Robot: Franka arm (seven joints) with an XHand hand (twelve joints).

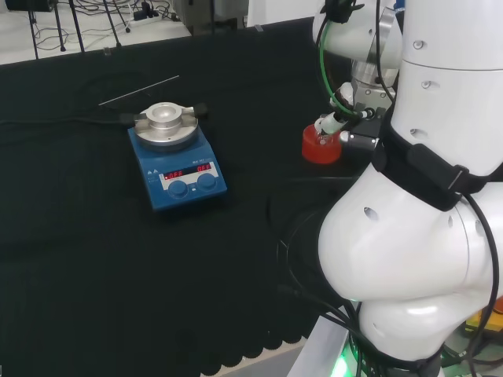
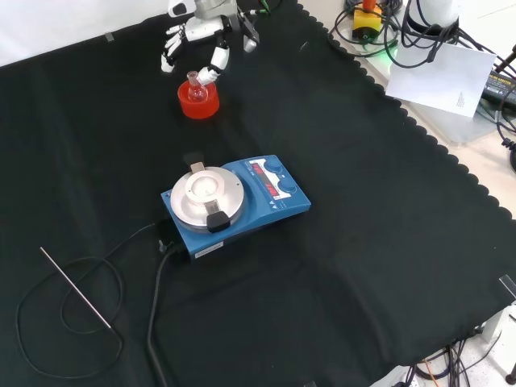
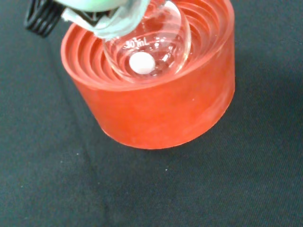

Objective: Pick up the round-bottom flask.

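Hand at the front view's upper left hovered with relaxed, spread fingers, one fingertip beside the round-bottom flask, which sat in its red ribbed stand. Being small, light, slippery, fragile glass, the flask is probably best pinched at the neck

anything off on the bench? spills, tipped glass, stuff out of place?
Nothing stands out. The clear glass round-bottom flask sits in its red ribbed ring stand, a small white marking spot printed on its glass; the black and white hand is at its neck. The blue stirrer plate and thin metal rod lie flat.
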